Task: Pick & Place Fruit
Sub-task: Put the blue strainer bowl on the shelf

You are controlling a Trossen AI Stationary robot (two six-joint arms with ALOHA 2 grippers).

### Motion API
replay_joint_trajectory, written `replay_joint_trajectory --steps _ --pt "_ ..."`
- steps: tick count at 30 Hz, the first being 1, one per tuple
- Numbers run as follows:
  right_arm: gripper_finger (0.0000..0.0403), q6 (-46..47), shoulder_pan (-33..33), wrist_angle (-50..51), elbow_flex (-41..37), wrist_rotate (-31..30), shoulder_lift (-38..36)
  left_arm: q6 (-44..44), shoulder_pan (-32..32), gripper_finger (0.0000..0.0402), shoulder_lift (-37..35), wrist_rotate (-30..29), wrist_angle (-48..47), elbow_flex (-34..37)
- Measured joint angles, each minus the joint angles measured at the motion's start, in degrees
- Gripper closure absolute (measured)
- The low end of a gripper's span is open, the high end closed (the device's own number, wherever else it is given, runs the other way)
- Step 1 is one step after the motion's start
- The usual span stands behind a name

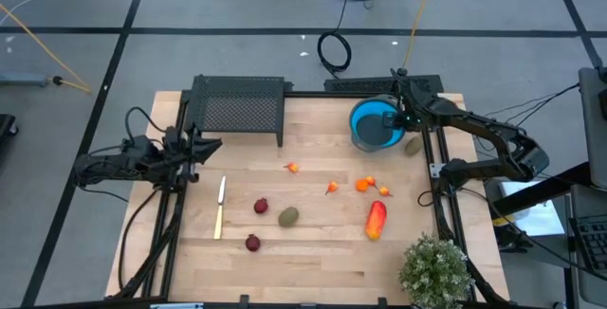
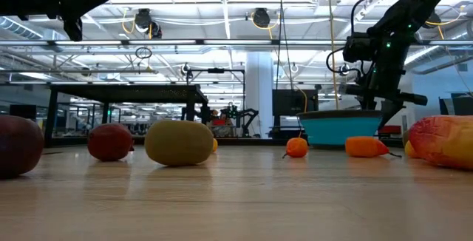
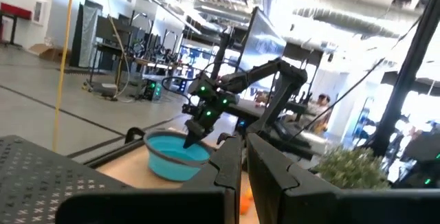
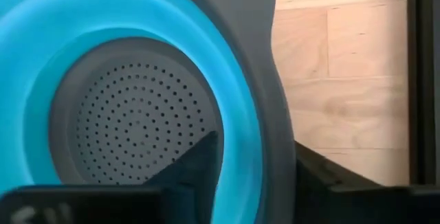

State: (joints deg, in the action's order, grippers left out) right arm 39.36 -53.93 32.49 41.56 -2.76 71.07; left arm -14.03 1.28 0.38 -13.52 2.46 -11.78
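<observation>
1. The right hand (image 1: 393,119) hangs at the rim of the blue bowl (image 1: 365,124) at the far right of the tabletop (image 1: 313,262). It is not yet clamped on that rim.
2. The left hand (image 1: 194,148) waits at the tabletop's left edge, its fingers (image 3: 230,165) together and holding nothing.
3. All the fruit lies on the wood, none seen in the bowl. The nearest piece to the right hand is an olive-green oval (image 1: 413,144) just beside the bowl, on the right arm's side.
4. The rest lies nearer the front edge than the bowl, spread between the two arms. The elongated red-orange fruit (image 1: 377,220) has its long axis running roughly front to back.
5. The count:
   - One red-orange piece.
   - Two dark red round ones (image 1: 261,207), (image 1: 252,243).
   - Two olive ovals, the second (image 1: 288,216) mid-table.
   - Five tiny orange ones (image 1: 292,167), (image 1: 332,188), (image 1: 363,184), (image 1: 384,191).
   - One knife (image 1: 220,207) and one bowl.
</observation>
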Motion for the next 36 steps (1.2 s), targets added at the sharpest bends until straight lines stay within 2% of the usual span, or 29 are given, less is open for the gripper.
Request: replay_joint_trajectory --steps 6,8,14,19,25,30,33,36 --pt "0.0382 -0.47 0.00 -0.99 0.00 -0.18 -0.08 -1.50 -0.01 0.0378 0.00 -0.04 1.28 0.00" --pt "0.0394 -0.73 0.00 -1.59 0.08 -0.18 -0.13 -1.50 -0.01 0.0378 -0.01 -0.04 1.28 0.00" --pt "0.0396 -0.78 0.66 -1.86 0.04 -0.23 -0.79 -2.70 -0.02 0.0378 -0.02 -4.87 1.26 -0.01" --pt "0.0399 -1.33 3.63 -5.13 0.00 -0.45 -4.09 -3.23 -0.02 0.0372 0.00 -6.88 2.46 -0.01" --pt "0.0401 -0.24 8.99 -9.38 -0.07 -0.43 -10.48 -1.63 -0.02 0.0327 3.78 -8.83 9.45 -0.02" --pt "0.0401 -1.46 14.57 -12.90 0.36 -5.28 -15.09 3.02 -0.02 0.0280 11.32 -8.09 18.63 -0.02" --pt "0.0401 -4.03 17.98 -12.97 2.29 -9.90 -16.55 6.34 -0.02 0.0258 16.79 -7.11 25.61 -0.10" --pt "0.0402 -7.69 21.17 -13.06 4.91 -15.24 -17.12 9.58 -0.02 0.0244 22.42 -7.07 28.26 -2.07"
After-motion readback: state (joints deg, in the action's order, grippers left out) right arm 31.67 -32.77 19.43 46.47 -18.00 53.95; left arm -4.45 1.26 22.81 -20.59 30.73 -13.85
